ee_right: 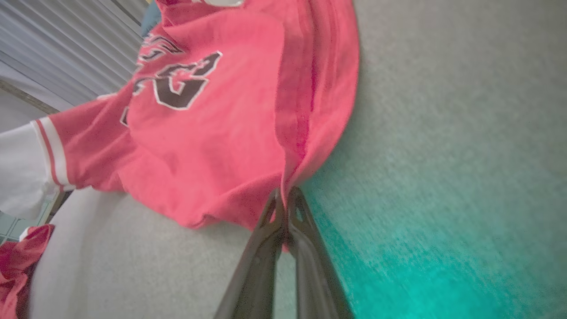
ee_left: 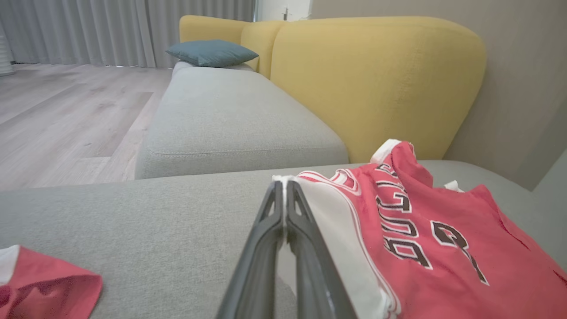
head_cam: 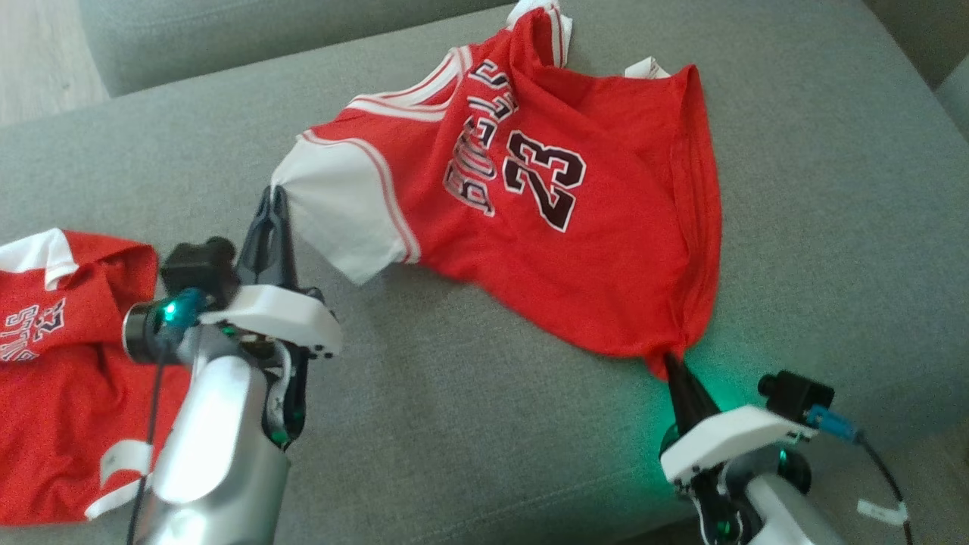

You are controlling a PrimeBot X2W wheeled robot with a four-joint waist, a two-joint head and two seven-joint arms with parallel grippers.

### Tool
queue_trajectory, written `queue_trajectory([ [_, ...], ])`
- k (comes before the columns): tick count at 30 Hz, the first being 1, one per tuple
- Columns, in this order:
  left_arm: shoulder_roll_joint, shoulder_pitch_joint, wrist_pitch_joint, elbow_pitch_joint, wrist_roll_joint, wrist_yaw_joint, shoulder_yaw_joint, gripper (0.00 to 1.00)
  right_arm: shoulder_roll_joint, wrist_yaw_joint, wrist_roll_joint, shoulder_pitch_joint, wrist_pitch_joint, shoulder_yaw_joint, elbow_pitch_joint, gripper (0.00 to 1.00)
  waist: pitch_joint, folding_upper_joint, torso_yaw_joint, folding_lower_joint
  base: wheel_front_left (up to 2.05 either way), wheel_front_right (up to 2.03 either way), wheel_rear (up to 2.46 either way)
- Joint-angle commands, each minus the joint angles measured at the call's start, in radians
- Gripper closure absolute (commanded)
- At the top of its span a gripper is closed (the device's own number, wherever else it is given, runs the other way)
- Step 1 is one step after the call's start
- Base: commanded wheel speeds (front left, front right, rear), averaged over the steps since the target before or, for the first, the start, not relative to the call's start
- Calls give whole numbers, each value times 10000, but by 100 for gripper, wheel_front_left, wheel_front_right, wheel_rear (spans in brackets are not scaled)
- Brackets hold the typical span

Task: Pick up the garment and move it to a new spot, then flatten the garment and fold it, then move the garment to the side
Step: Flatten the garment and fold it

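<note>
Red jersey [head_cam: 606,265] has a big black 23, with an arched word beside it that looks like BULLS, creased mid-word. Other jersey [head_cam: 60,393] carries similar lettering, too crumpled to read properly.

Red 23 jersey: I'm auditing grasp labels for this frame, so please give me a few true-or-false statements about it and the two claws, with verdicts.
1. The left claw is shut on the white sleeve of the red jersey. True.
2. The right claw hangs open above the jersey. False: it is shut on the jersey's bottom corner.
3. The jersey rests on a grey sofa seat. True.
4. The jersey is folded in half. False: it is spread open, with the number 23 facing up.
5. A second red garment lies on the robot's left side. True.
</note>
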Motion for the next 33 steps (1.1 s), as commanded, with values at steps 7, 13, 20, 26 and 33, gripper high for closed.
queue_trajectory([
  [7,78,-166,-124,-732,-900,-279,1115,100,-341,65,-802,-668,81,-657,-2333,100,-522,-1,57,0,0,0,0],
  [13,58,-503,-124,-1396,-1707,-554,1402,100,-1010,65,-1391,-830,1098,-1398,-4999,100,-914,-1,123,0,0,0,0],
  [20,52,-1562,96,-2860,-3675,-637,1378,100,-1423,65,-1973,-1657,2291,-2461,-7336,100,-1326,-1,269,0,0,0,0],
  [26,50,-2321,451,-4565,-4896,-183,1281,100,-1496,65,-2285,-2318,2607,-2976,-8705,100,-1665,-1,408,0,0,0,0],
  [33,50,-2318,574,-6708,-5937,756,1225,100,-1202,65,-2624,-2085,3111,-3349,-10180,100,-1911,-1,522,0,0,0,0],
])
